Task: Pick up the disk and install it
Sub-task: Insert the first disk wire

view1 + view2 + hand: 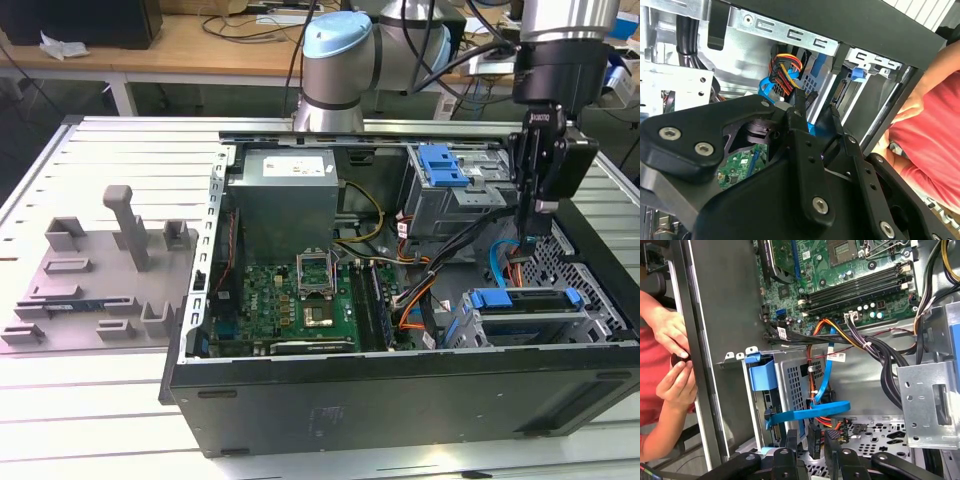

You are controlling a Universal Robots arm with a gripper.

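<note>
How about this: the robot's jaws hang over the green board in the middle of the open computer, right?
Not quite. The exterior view shows the gripper with its jaws hanging over the drive cage at that view's right end of the open computer, not over the green board in the middle.

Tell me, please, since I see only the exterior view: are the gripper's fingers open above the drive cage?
Observer: Yes; in the second wrist view the gripper has its fingers apart.
Operator: Is anyone near the case?
Observer: In the first wrist view a person's hands are just outside the case wall, pinching something small and dark.
Operator: And the disk?
Observer: In the first wrist view its blue frame sits in the drive cage, not in the gripper.
</note>
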